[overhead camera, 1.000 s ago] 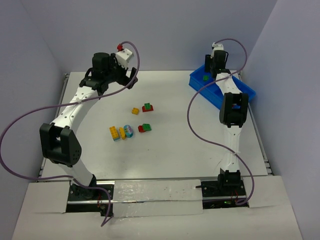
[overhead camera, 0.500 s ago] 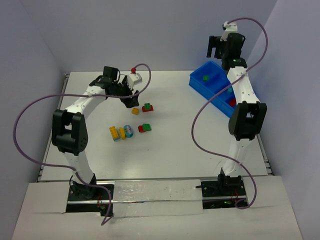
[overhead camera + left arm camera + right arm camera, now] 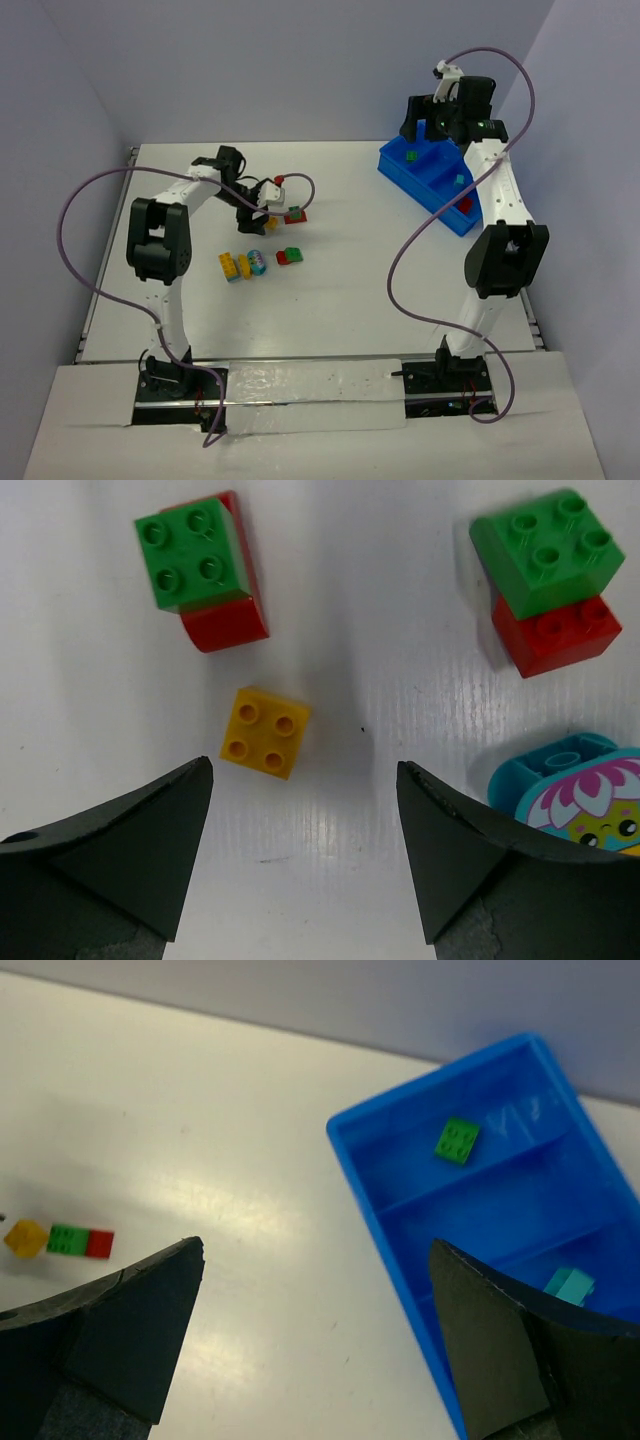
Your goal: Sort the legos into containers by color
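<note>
**Left fingers spread by the yellow brick, right fingers wide above the bin**

Nearest me on the surface [image 3: 350, 300] sit yellow and orange bricks [image 3: 233, 266] side by side. A light blue flower-face piece [image 3: 257, 261] is just beside their right end, and a green-on-red pair [image 3: 290, 255] lies a little further right.

Beyond them my left fingers [image 3: 110, 860] point down at the surface, spread apart and holding nothing. A single yellow brick [image 3: 264, 732] lies flat, studs up, just ahead of the gap — it touches neither finger. A second green-on-red pair [image 3: 295, 214] lies near it.

Farther back on the right is the blue bin [image 3: 392, 168]. It has a green brick [image 3: 457, 1141] in its far-end compartment and a teal one [image 3: 568, 1284] one compartment along. My right fingers [image 3: 110, 1330] hang high over the bin's far end — wide apart, nothing between them.
</note>
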`<state>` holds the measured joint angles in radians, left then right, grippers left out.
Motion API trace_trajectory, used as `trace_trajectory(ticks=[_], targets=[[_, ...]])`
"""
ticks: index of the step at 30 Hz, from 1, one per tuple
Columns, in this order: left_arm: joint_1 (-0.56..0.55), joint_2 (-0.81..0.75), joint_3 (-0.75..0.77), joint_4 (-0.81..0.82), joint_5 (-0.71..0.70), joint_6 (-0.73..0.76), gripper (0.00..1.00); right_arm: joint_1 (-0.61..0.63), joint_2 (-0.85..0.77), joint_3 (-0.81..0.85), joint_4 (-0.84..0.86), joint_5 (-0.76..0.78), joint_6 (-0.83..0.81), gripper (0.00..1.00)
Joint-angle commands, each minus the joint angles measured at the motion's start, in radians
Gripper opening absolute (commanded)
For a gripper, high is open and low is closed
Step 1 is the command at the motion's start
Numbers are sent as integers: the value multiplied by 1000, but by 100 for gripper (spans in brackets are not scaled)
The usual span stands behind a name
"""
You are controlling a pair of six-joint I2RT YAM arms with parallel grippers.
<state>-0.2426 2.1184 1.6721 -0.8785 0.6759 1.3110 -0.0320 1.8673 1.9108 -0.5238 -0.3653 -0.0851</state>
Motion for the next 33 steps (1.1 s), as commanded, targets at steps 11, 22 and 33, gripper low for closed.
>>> trace_trajectory(ticks=[11,22,33], targets=[[9,170,207,-145,82,242,76,-20,-149,-67,-77,-42,-38,100],[6,165,172,-229,64,296,54,-22,-146,-69,-96,-102,-19,100],[-4,100,88,-78,53,98,23,-22,-160,-160,-59,-234,138,100]])
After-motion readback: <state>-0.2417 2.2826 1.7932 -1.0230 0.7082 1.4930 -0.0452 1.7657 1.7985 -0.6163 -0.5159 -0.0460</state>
